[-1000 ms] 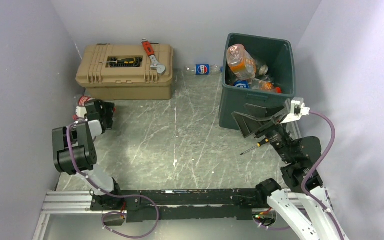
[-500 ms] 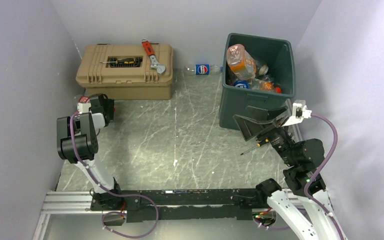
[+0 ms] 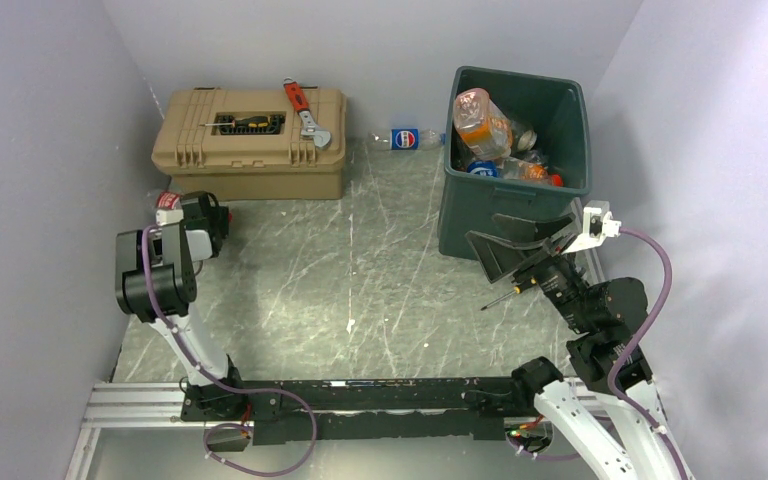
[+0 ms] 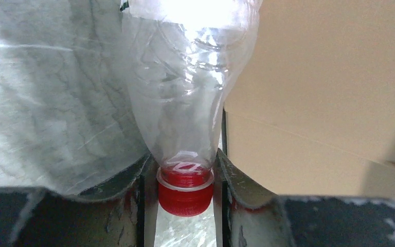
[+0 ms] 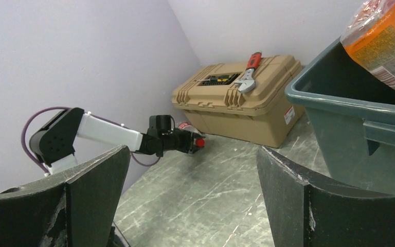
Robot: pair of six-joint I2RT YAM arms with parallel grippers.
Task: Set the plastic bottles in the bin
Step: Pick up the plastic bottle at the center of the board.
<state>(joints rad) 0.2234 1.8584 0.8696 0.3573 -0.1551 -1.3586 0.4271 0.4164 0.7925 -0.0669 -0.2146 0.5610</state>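
A clear plastic bottle (image 4: 185, 92) with a red cap (image 4: 185, 193) lies on the floor by the tan toolbox's left end. My left gripper (image 4: 183, 190) is closed on its neck, both fingers pressed against its shoulders. From above, that gripper (image 3: 210, 207) sits near the left wall, with the bottle's red label (image 3: 168, 199) beside it. Another bottle (image 3: 407, 138), blue-labelled, lies by the back wall. The dark green-grey bin (image 3: 520, 75) at the back right holds several bottles (image 3: 482, 120). My right gripper (image 3: 505, 240) hangs open and empty in front of the bin.
The tan toolbox (image 3: 250, 140) stands at the back left with a red wrench (image 3: 305, 110) and a yellow-handled screwdriver (image 3: 250, 122) on its lid. A small screwdriver (image 3: 505, 293) lies near the right arm. Walls enclose the floor on three sides.
My left arm has pushed forward toward the toolbox and its jaws have narrowed onto the bottle's neck. The right arm has barely moved.
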